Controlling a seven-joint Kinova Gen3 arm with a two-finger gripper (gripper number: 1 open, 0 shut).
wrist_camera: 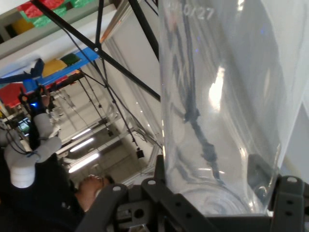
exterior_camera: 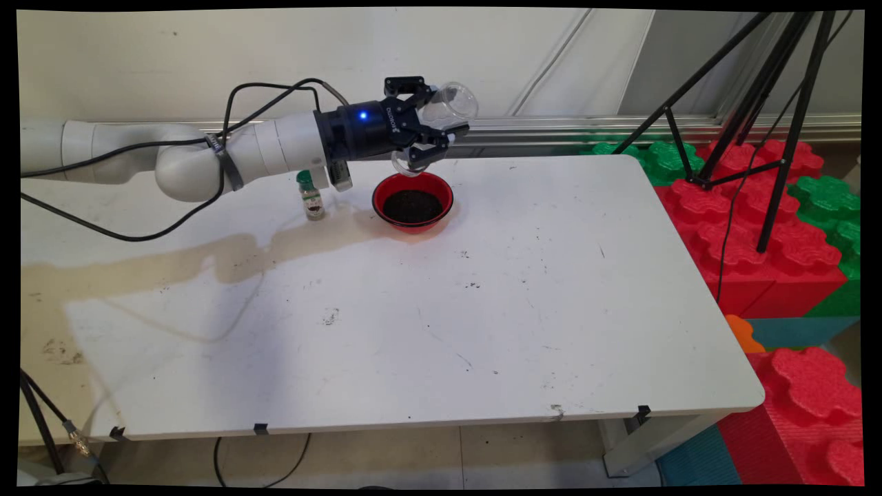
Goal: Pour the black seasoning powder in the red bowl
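Gripper: the black two-finger gripper [exterior_camera: 433,131] is clenched around a clear plastic cup [exterior_camera: 451,105], which it holds in the air above the far rim of the red bowl [exterior_camera: 413,202]; the arm lies roughly level, reaching in from the bowl's left.

Cup: tipped well over, one end up and to the right of the gripper, the other pointing down toward the bowl. In the hand view the clear plastic cup [wrist_camera: 219,111] fills the right half, its wall seated between the linkage at the bottom edge; dark streaks cling to the inside, and I see no loose contents left in it.

Bowl: upright on the white table [exterior_camera: 524,303], just below the cup but not touching it, holding a dark, granular fill across its bottom.

Spice jar: a small glass jar [exterior_camera: 312,198] with a green cap stands upright just left of the bowl, apart from it and under the arm's wrist.

Tripod: black legs [exterior_camera: 751,89] stand well to the right of the bowl, off the table, over red and green foam blocks [exterior_camera: 772,234].

Handling: judging by its look, the cup is light, thin-walled and smooth, so it could flex or slip under pressure; a moderate squeeze across the mid-wall, where the gripper has it, seems the soundest hold.
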